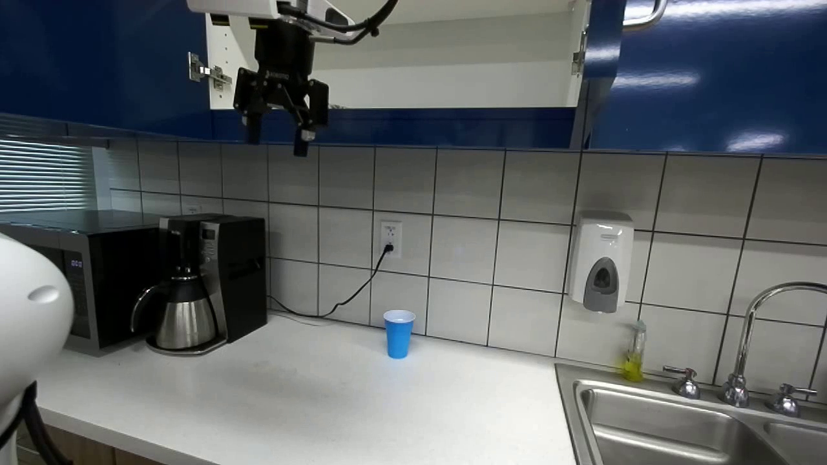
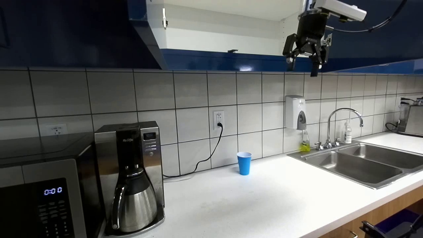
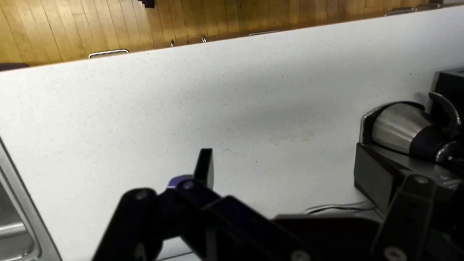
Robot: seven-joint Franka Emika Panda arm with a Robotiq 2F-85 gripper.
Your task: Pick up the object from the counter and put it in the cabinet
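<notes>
The cabinet (image 1: 413,124) is open in both exterior views (image 2: 198,57), with blue doors and a white interior. A small dark item (image 2: 232,51) shows just above its lower edge; only a sliver also shows beside the gripper (image 1: 337,106). It may be the object, but too little shows to be sure. No such item shows on the white counter (image 1: 310,400). My gripper (image 1: 278,139) hangs in the air at the height of the cabinet's lower edge, fingers apart and empty. It also shows in an exterior view (image 2: 302,67). In the wrist view one finger stands over the counter (image 3: 217,98).
A blue cup (image 1: 398,336) stands on the counter near the tiled wall. A coffee maker (image 2: 132,185) and a black microwave (image 2: 49,191) stand at one end. A steel sink (image 1: 568,413) with a faucet (image 1: 749,329) is at the other. A soap dispenser (image 1: 602,258) hangs on the wall.
</notes>
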